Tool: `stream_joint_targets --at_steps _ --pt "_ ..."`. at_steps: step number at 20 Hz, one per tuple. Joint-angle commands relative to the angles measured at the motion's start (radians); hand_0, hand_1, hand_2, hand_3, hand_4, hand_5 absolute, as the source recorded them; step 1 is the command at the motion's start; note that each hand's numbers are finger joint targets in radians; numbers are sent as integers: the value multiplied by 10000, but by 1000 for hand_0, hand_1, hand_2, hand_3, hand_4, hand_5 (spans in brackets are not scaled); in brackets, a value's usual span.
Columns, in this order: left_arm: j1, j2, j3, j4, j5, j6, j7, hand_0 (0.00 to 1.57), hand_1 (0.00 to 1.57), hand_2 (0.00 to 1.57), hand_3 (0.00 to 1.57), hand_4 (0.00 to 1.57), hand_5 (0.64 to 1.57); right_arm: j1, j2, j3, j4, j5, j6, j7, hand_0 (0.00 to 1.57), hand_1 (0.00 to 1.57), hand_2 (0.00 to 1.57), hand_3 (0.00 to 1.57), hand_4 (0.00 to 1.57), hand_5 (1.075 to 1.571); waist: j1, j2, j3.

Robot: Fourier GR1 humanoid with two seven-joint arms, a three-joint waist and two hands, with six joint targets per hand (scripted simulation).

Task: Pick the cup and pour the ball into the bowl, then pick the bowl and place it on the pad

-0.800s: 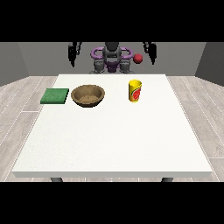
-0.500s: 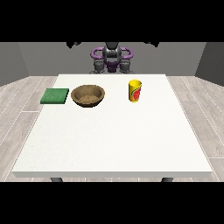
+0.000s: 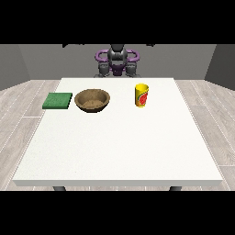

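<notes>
A yellow cup [image 3: 142, 95] with a red label stands upright on the white table [image 3: 119, 147], right of centre near the far edge. Left of it sits a brown wooden bowl [image 3: 92, 99], and I see nothing inside it. A flat green pad [image 3: 58, 100] lies left of the bowl. No ball shows; the inside of the cup is hidden. Both arms are raised high behind the table. Only dark tips of the hand at the view's left [image 3: 69, 45] and the hand at the view's right [image 3: 150, 45] show at the scene's upper edge, far from every object.
The robot's torso [image 3: 117, 62] stands behind the far table edge. Wooden floor surrounds the table. The cup, bowl and pad line up along the far side of the table.
Both arms have lifted, carrying the hands from beside the shoulders up to the scene's top edge. A small red ball seen by the right-side hand 0.8 s ago no longer shows.
</notes>
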Motion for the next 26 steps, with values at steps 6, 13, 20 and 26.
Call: stream_joint_targets --at_steps 6,13,20,26 --pt "-677 296 790 424 -49 -326 -1728 0 0 0 0 0 1519 -245 -139 -471 -46 -416 571 -1078 0 0 0 0 374 1563 -258 1985 -11" --pt "-1973 329 1343 2387 -513 -339 -4002 0 0 0 0 0 1481 -1606 -79 -515 752 -92 470 -2272 0 0 0 0 272 1570 -350 3642 -10" --pt "-2123 568 2141 4456 -395 -796 -6519 0 0 0 0 0 1473 -1822 -78 -532 1215 127 556 -3115 0 0 0 0 174 1571 -507 4377 -16" --pt "-2444 455 2706 6848 -272 -874 -8268 0 0 0 0 0 1486 -2332 -568 -929 1443 -293 771 -2567 0 0 0 0 188 1571 -625 4212 -15"
